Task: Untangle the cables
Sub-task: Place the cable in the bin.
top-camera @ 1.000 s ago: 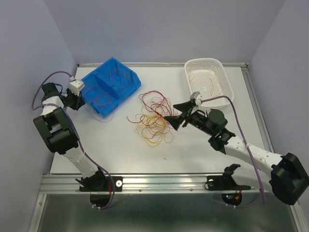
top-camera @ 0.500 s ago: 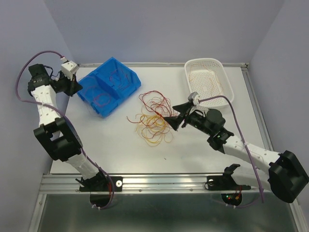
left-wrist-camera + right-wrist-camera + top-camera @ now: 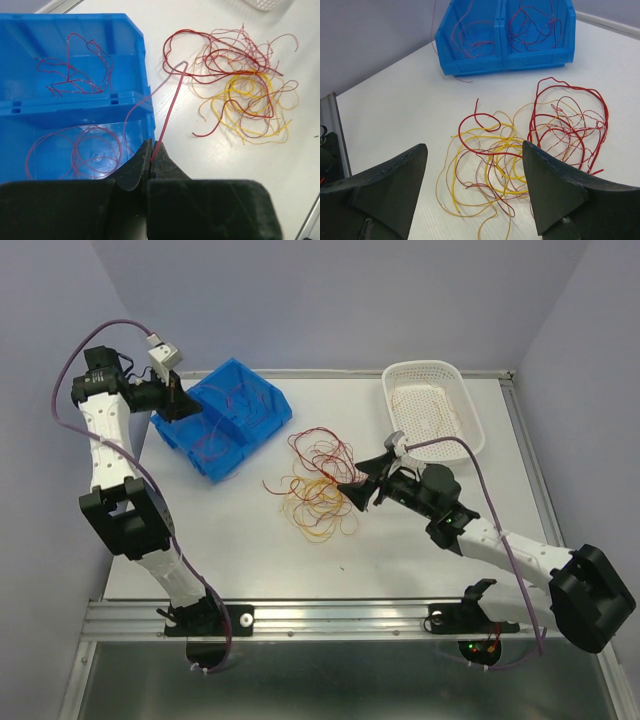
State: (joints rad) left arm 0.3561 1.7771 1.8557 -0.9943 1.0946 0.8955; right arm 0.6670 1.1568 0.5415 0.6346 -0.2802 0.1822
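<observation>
Cables (image 3: 318, 502), hair-thin curly loops; left gripper (image 3: 151, 156) tight on red strand (image 3: 170, 109); right gripper (image 3: 474, 147) agape.

Top view: high above and behind the arm bases, looking down over the whole white worktop (image 3: 240, 540) to its far edge. Left wrist view: close above the blue bin (image 3: 75, 107) at the far left corner, facing the worktop's middle. Right wrist view: low over the middle, facing toward that far left corner. All three share the bin and the cables (image 3: 316, 486).
</observation>
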